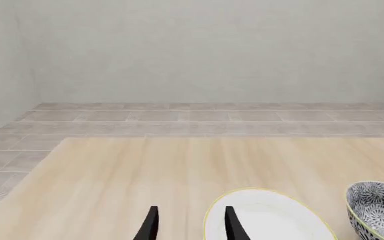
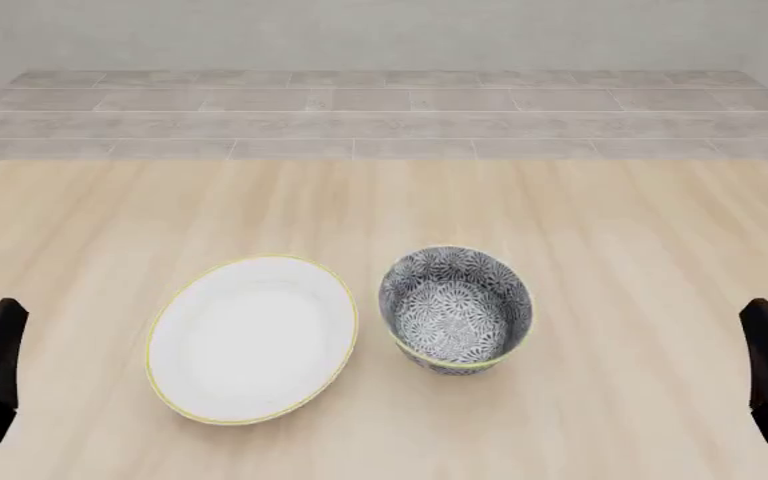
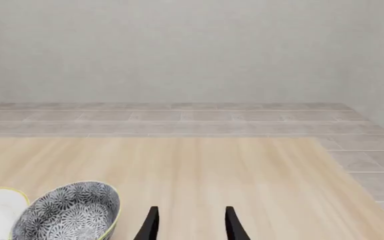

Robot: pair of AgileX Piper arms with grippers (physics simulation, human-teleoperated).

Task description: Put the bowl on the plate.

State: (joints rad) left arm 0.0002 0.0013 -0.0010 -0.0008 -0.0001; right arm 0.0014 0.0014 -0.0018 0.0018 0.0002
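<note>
A pale wooden surface (image 2: 598,230) with a light, streaked grain fills most of the front view, and beyond its far edge lies a grey tiled floor (image 2: 384,110) that meets a plain grey-white wall. Two dishes sit side by side toward the near edge of the surface, roughly midway between its left and right edges. The plain white shallow round plate with a thin yellow rim (image 2: 252,338) lies flat, slightly nearer the left edge. The deep round ceramic bowl with a dense dark blue-grey and white floral pattern and a thin yellowish rim (image 2: 456,309) stands upright on the bare surface just beside the plate on its right side, with a narrow strip of wood between the two rims. The bowl is not on the plate. The left claw (image 1: 189,223) is a pair of black fingers set apart with nothing between them; it sits low near the near left corner of the surface, well apart from the plate, and one finger overlaps the plate's rim in the left wrist view. The right claw (image 3: 189,223) matches it, black fingers spread apart and gripping nothing, placed near the near right corner and well apart from the bowl. In the right wrist view the bowl shows beside the fingers with a sliver of the plate behind it.
</note>
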